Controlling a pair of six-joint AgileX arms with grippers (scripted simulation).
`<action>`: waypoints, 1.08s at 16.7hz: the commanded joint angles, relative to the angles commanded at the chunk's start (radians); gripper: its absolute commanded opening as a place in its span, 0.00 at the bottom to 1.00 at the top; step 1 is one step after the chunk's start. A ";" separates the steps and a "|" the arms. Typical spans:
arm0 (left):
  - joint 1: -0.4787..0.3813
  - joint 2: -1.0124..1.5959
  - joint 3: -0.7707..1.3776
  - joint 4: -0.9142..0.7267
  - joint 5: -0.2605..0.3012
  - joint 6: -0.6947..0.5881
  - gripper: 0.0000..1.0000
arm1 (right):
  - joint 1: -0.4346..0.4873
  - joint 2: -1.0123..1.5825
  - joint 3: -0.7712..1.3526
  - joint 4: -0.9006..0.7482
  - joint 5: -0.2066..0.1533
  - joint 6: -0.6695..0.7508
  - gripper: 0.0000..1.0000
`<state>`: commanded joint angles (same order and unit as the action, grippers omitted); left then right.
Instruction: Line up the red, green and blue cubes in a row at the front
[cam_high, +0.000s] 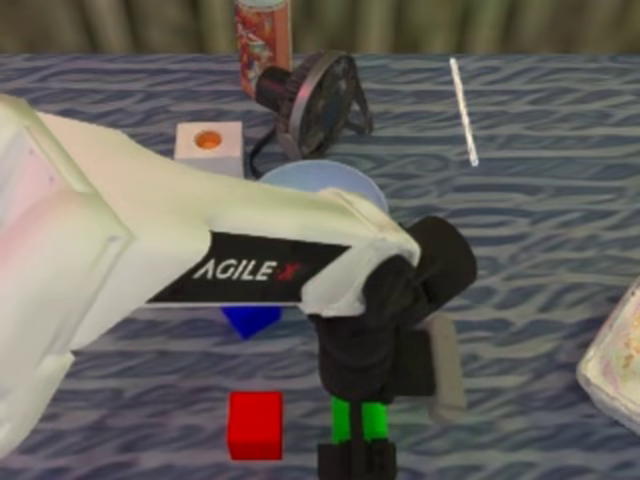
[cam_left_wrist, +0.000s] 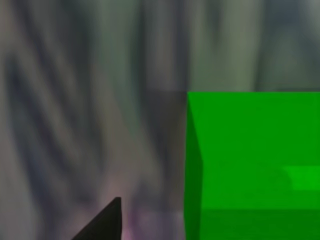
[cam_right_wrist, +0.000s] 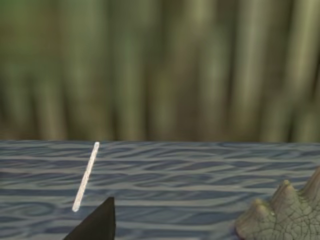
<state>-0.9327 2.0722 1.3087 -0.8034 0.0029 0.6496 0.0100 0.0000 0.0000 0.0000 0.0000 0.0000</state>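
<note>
1. The left gripper (cam_high: 357, 440) reaches to the table's front edge, its dark fingers open at the green cube (cam_high: 358, 418).
2. The red cube (cam_high: 255, 425) sits square-on just left of it; the blue cube (cam_high: 250, 320), turned cornerwise, lies behind under the arm.
3. All 3 are plain matte blocks on the rippled blue cloth (cam_high: 540, 220).
4. The left wrist view alone shows the green cube's (cam_left_wrist: 252, 165) faces close.
5. Only a finger of the right gripper is in sight, so its state cannot be told.

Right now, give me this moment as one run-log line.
left pincer: at green cube, front, open | red cube: front, left of green | blue cube: behind, partly hidden | right arm: parked off right
</note>
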 joint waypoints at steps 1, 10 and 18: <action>-0.001 -0.001 0.003 -0.003 0.000 0.001 1.00 | 0.000 0.000 0.000 0.000 0.000 0.000 1.00; 0.019 -0.104 0.145 -0.249 -0.001 -0.003 1.00 | 0.000 0.000 0.000 0.000 0.000 0.000 1.00; 0.126 -0.059 0.190 -0.253 -0.001 -0.059 1.00 | 0.000 0.000 0.000 0.000 0.000 0.000 1.00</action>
<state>-0.8065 2.0137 1.4991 -1.0567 0.0023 0.5909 0.0100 0.0000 0.0000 0.0000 0.0000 0.0000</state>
